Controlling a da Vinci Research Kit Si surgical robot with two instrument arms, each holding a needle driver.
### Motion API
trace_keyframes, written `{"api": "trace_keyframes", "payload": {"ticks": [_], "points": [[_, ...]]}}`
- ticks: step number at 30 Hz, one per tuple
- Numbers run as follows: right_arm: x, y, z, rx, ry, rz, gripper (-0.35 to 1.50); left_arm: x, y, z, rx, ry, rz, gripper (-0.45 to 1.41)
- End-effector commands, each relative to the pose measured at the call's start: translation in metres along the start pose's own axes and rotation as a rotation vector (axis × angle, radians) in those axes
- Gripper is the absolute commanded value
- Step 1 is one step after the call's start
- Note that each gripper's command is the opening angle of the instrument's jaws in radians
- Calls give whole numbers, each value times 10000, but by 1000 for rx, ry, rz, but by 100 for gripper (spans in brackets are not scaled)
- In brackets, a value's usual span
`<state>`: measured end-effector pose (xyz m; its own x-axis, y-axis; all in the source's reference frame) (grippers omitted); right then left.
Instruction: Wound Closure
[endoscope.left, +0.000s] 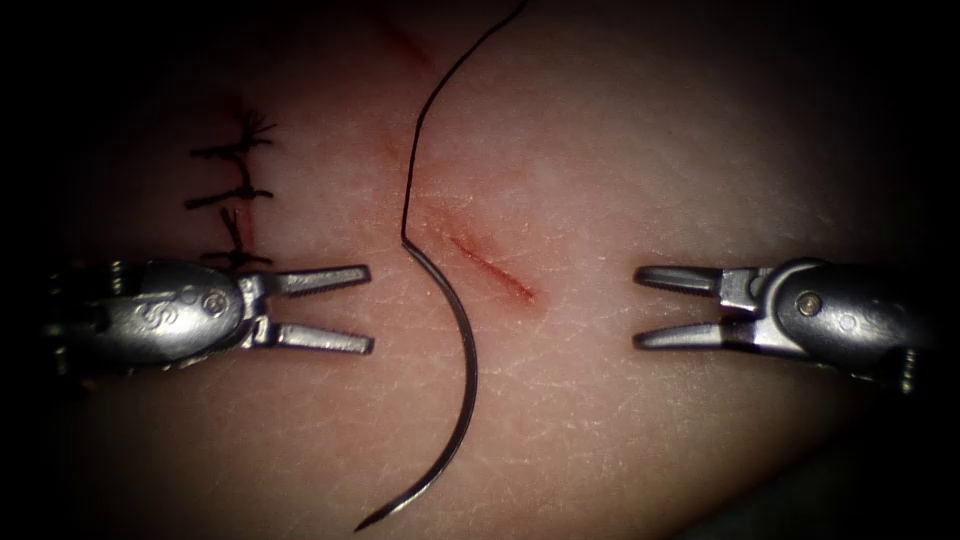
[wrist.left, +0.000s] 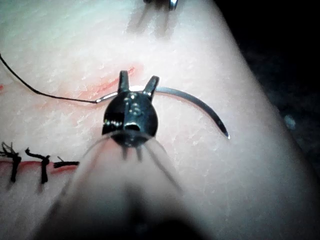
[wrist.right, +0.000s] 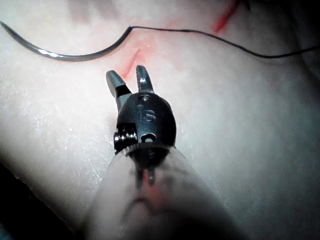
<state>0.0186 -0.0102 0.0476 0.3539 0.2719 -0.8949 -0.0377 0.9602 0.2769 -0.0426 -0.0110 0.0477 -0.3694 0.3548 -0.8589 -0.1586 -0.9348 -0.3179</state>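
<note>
The curved needle (endoscope.left: 462, 370) lies free on the tissue (endoscope.left: 620, 150), just left of the short red cut (endoscope.left: 492, 268), with its point toward the near edge. Dark thread (endoscope.left: 440, 90) runs from its blunt end up and away. My left tool (endoscope.left: 371, 307) sits left of the needle, jaws open, holding nothing. My right tool (endoscope.left: 637, 306) sits right of the cut, jaws open and holding nothing too. The left wrist view has the needle (wrist.left: 200, 102) beyond the open left tool (wrist.left: 138, 82). In the right wrist view the needle (wrist.right: 75, 54) and thread (wrist.right: 225, 40) lie beyond the right tool (wrist.right: 127, 75).
An older cut closed with dark stitches (endoscope.left: 235, 190) lies above the left tool; the stitches (wrist.left: 30, 162) also appear in the left wrist view. A faint red mark (endoscope.left: 405, 40) sits near the far edge of the tissue. The surroundings are dark.
</note>
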Motion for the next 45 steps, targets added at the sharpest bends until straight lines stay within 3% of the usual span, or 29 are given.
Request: {"api": "trace_keyframes", "payload": {"ticks": [1, 12, 19, 23, 31, 42, 45], "points": [[-1, 0, 8, 2, 2, -2, 34, 1, -2, 8, -1, 2, 1, 40], [1, 1, 5, -4, -4, -6, 36, 4, 10, 12, 66, -68, -18, 40], [1, 1, 4, -6, -2, -6, 36, 13, 33, 19, 109, -236, -79, 67], [0, 1, 4, -7, -3, -7, 36, 24, 56, 20, 129, -401, -171, 77], [-1, 1, 4, -4, -7, -7, 34, 33, 74, 25, 166, -474, -218, 89], [-1, 1, 5, -5, -7, -8, 33, -4, 93, 61, 150, -623, -169, 87], [-1, 0, 5, -5, -7, -8, 33, -14, 91, 65, 139, -627, -164, 87]]}}
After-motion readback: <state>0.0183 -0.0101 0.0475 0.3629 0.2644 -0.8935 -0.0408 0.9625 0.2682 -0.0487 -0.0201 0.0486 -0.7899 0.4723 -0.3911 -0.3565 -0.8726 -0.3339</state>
